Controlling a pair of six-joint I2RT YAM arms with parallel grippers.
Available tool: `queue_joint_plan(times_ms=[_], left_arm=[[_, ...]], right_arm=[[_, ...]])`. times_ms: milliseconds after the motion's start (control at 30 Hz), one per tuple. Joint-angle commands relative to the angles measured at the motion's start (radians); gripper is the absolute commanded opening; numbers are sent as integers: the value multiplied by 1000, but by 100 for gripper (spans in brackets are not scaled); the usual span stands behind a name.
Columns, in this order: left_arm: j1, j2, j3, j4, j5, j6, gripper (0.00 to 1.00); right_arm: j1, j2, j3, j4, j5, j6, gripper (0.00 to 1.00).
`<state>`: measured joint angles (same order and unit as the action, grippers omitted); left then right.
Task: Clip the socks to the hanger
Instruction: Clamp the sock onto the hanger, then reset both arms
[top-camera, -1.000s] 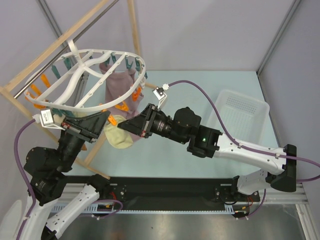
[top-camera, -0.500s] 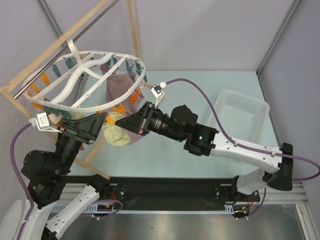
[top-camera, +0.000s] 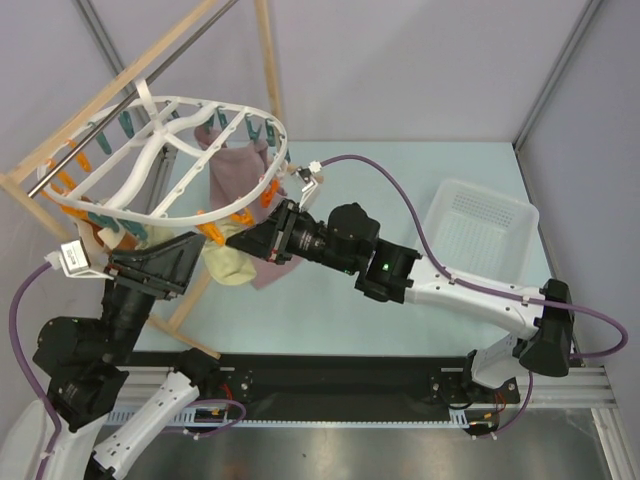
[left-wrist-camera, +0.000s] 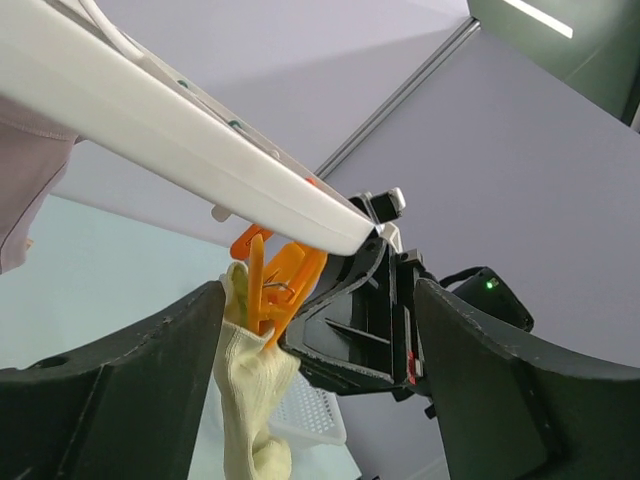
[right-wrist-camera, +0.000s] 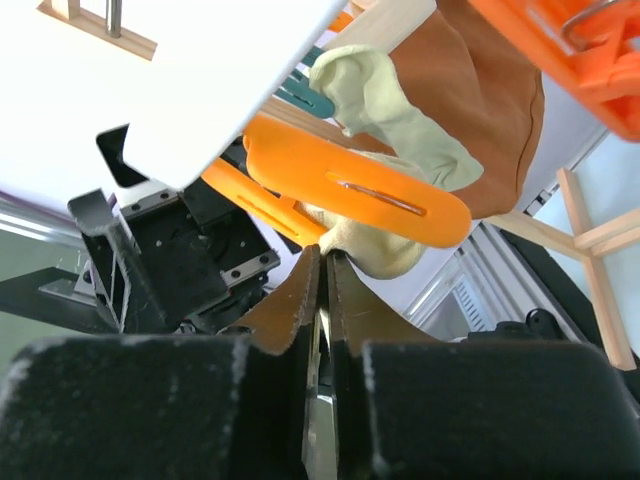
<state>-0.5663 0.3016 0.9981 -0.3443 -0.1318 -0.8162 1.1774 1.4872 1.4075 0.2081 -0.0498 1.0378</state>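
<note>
From above, the white hanger (top-camera: 152, 160) hangs tilted under a wooden rack (top-camera: 130, 78), with pegs all round its rim. Both arms crowd in at its near edge. The left gripper (top-camera: 190, 248) reaches up from the left and the right gripper (top-camera: 238, 240) from the right, their tips close together around an orange peg (top-camera: 214, 236). A cream sock (top-camera: 228, 266) dangles below that peg. A mauve cloth (top-camera: 238, 175) hangs just behind it, partly hidden by the right arm. An orange-brown cloth (top-camera: 98, 232) is bunched at the rim's left end. A white basket (top-camera: 480, 225) sits well apart on the right of the table.

From the left wrist, the left gripper (left-wrist-camera: 320, 310) has its fingers (left-wrist-camera: 110, 390) spread wide with nothing held. Ahead of them the hanger's rim (left-wrist-camera: 200, 140) slants across. The orange peg (left-wrist-camera: 275, 280) hangs under it, and the sock (left-wrist-camera: 250, 390) hangs straight down with its top edge at the peg's mouth. The black body of the right gripper (left-wrist-camera: 360, 330) blocks the space just beside the peg.

From the right wrist, the right gripper (right-wrist-camera: 320, 290) has its fingers pressed together with the edge of the cream sock pinched at their tips. They sit just under the orange peg (right-wrist-camera: 350, 180). Beyond that are the rest of the sock (right-wrist-camera: 400, 120), the orange-brown cloth (right-wrist-camera: 490, 120), a teal peg (right-wrist-camera: 305, 95) and the left gripper's dark body (right-wrist-camera: 170, 250).
</note>
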Motion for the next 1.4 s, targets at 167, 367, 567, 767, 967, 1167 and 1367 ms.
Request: queue_joint_plan(times_ms=[167, 367, 567, 767, 967, 1167, 1367], left_arm=[[0, -76, 24, -38, 106, 31, 84], [0, -117, 16, -74, 195, 91, 90], [0, -176, -10, -148, 201, 123, 99], [-1, -248, -179, -116, 245, 123, 99], [0, -346, -525, 85, 336, 16, 99], [-1, -410, -780, 381, 396, -66, 100], [-1, -441, -963, 588, 448, -168, 99]], right_arm=[[-33, 22, 50, 11, -44, -48, 25], [-71, 8, 27, -120, -44, -148, 64], [-75, -86, -100, -307, 48, -281, 99], [-73, -286, -407, -395, 297, -413, 100], [-68, -615, -747, -316, 600, -482, 100], [-67, -967, -1122, -35, 607, -515, 100], [-62, -1277, -1514, 287, 605, -424, 100]])
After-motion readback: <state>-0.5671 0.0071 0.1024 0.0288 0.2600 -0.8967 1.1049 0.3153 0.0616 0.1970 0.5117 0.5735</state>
